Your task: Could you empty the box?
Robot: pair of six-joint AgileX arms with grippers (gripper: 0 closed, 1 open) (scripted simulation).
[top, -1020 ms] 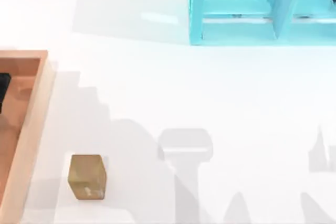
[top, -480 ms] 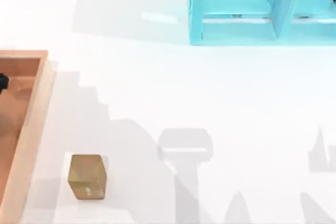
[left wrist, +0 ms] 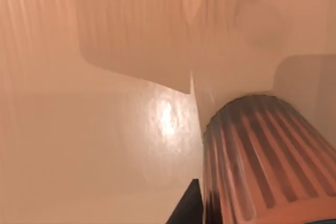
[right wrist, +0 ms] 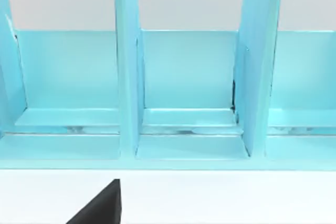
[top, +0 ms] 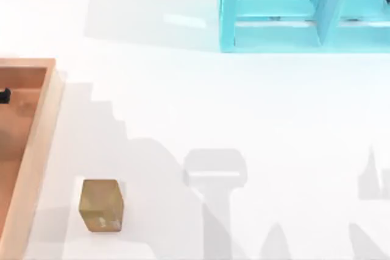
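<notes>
The box [top: 38, 132] lies at the table's left edge, with a light tan rim and a reddish-brown inside, and is cut off by the top view's border. A small dark part of my left gripper [top: 3, 95] pokes out over the box's inside at that border. The left wrist view looks close at the box floor [left wrist: 94, 145] and inner wall. There a ribbed brown cylinder [left wrist: 257, 161] is held in my left gripper, right beside a dark piece of the gripper [left wrist: 187, 208]. A dark part of my right gripper [right wrist: 100, 209] faces the cyan shelf.
A small tan-olive cube [top: 101, 205] stands on the white table just right of the box's rim. A cyan shelf unit [top: 274, 10] with upright dividers [right wrist: 127, 72] stands at the back right. Open white tabletop lies between them.
The dark part of my left arm over the box has drawn back toward the left border and shows much less. The cube and shelf have not moved.
</notes>
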